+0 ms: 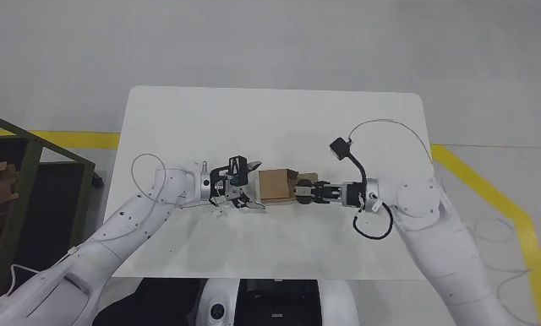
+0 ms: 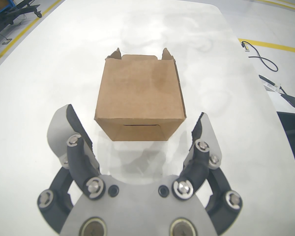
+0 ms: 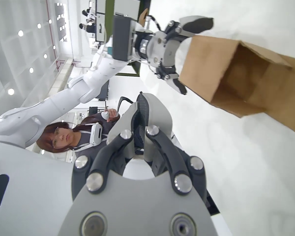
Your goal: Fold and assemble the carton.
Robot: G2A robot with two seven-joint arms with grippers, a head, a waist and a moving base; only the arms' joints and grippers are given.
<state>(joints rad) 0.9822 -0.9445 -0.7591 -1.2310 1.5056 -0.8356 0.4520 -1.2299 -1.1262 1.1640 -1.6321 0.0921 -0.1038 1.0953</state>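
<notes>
Carton (image 2: 140, 92) sits far from table (image 1: 169, 115) edges between left fingers (image 2: 64, 124), spread empty, and right fingers (image 3: 147, 109), closed empty.

Brown carton (image 1: 275, 184), one end open, lies sideways on the table (image 1: 270, 115).

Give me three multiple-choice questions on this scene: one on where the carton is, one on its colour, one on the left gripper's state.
1. Where is the carton?
A) On the table, between the left gripper and the right gripper
B) Hanging off the table's edge
C) Lifted in the air

2. Its colour?
A) White
B) Brown
C) Blue

3. The left gripper is:
A) shut on the carton
B) shut on nothing
C) open

Answers: 1 A, the top view shows it lying between both arms' tips; 2 B, plain brown cardboard; 3 C, its jaws stand wide apart.
</notes>
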